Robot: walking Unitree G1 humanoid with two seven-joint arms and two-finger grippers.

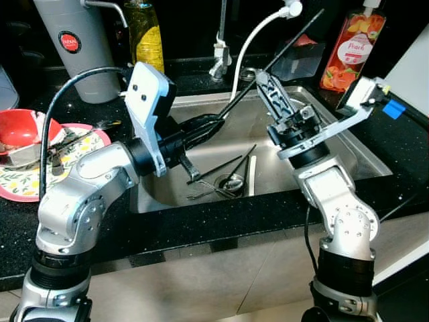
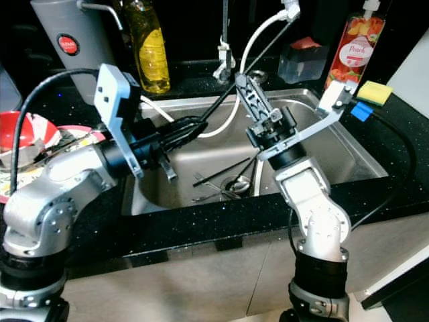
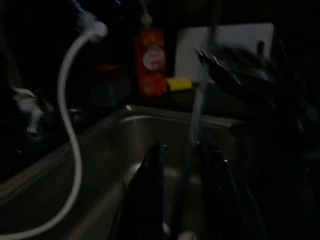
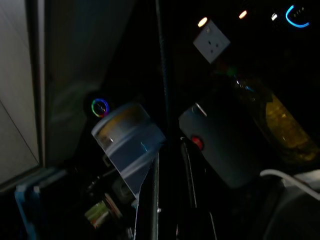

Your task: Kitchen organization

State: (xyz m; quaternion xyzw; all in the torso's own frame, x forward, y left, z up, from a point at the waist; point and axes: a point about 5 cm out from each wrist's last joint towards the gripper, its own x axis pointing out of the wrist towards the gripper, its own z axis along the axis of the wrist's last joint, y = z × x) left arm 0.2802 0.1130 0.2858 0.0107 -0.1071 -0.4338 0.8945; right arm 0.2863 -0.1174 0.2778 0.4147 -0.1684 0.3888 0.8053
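1. Running across the front of the scene is a black speckled counter point(image 1: 201, 225), with pale cabinet fronts below it.
2. A steel sink point(image 1: 335, 144) is set into this counter, and both arms reach over it.
3. On the sink bottom, around the drain point(image 1: 231, 181), lie some black chopsticks point(image 1: 218, 168), a white stick and thin metal cutlery.
4. The left gripper point(image 1: 211, 123) points into the sink from the left side. A long black chopstick point(image 1: 281, 48) crosses its tip. In the left wrist view its fingers point(image 3: 150, 195) stand a little apart with a thin rod between them, but the picture is too dark to tell if they press on it.
5. The right gripper point(image 1: 265, 84) points up and back over the middle of the sink. The same chopstick passes by its fingers, and in the right wrist view a thin dark rod runs straight up from between them, so it seems to be closed on the chopstick.
6. On the counter at the left stands a flowered plate point(image 1: 27, 181) with a red bowl point(image 1: 20, 127) on it.
7. Behind the sink are a grey jug point(image 1: 77, 47), a yellow oil bottle point(image 1: 146, 33), the tap point(image 1: 220, 54) with a white hose point(image 1: 255, 40), and an orange soap bottle point(image 1: 352, 47).
8. A yellow sponge point(image 2: 374, 90) lies at the right, and the wall behind is dark.
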